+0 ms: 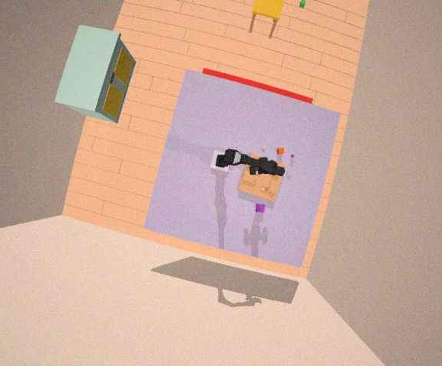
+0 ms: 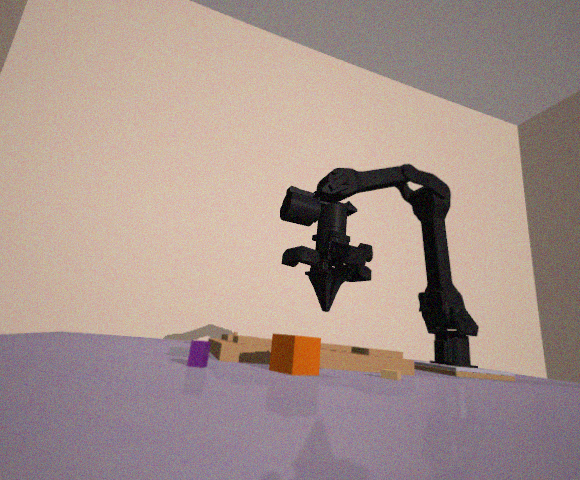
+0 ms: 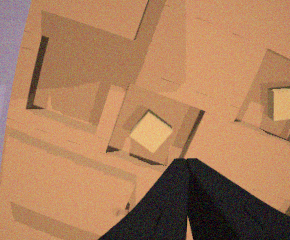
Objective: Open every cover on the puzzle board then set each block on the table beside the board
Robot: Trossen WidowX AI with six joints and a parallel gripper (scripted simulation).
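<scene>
The wooden puzzle board (image 1: 257, 193) (image 2: 362, 364) (image 3: 220, 55) lies under the arm. My gripper (image 2: 325, 310) (image 3: 185, 169) is shut and empty, its tips above the board. In the wrist view, a pale block (image 3: 151, 132) sits in an uncovered square well just beyond the tips, and another pale block (image 3: 287, 104) sits in an open well at the right. A larger recess at the upper left shows no block. A flat panel (image 3: 70, 185) at the lower left looks like a cover. A small pale block (image 1: 263, 147) (image 2: 390, 374) rests on the table beside the board. The arm hides part of the board from above.
An orange cube (image 1: 280, 150) (image 2: 294, 354) and a small purple piece (image 1: 292, 155) (image 2: 197, 353) stand near the board. A larger purple block (image 1: 260, 207) stands on its opposite side. A small whitish piece (image 1: 288, 174) lies near another edge.
</scene>
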